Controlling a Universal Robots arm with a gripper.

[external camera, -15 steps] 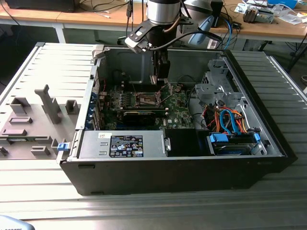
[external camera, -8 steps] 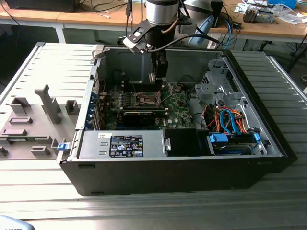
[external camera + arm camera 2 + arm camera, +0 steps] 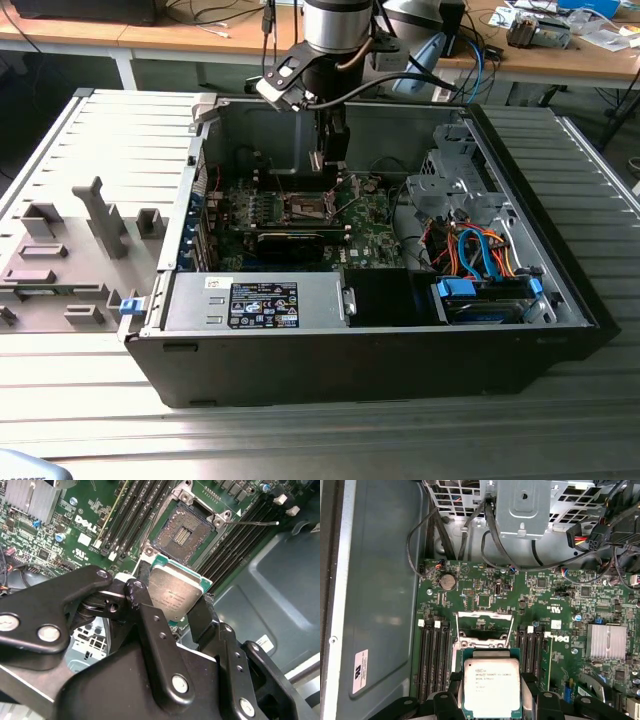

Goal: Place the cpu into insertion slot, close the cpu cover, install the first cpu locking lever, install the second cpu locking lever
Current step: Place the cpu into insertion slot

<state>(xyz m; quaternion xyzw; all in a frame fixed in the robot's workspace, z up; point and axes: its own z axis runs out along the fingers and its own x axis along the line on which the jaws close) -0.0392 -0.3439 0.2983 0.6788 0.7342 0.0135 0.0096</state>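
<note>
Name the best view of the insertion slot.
Second wrist view: the insertion slot lies open, contacts plain. The first wrist view shows it narrow, past the cpu; the exterior view shows a dark square.

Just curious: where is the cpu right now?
In both wrist views the cpu is clamped in the gripper, above the green motherboard, close to the empty insertion slot.

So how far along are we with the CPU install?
Done: nothing seated yet. In hand: the gripper is shut on the cpu, held above the motherboard. Left: the insertion slot is empty, the cpu cover looks raised open, and a locking lever sticks out unlatched, so placing, closing and both levers remain.
</note>
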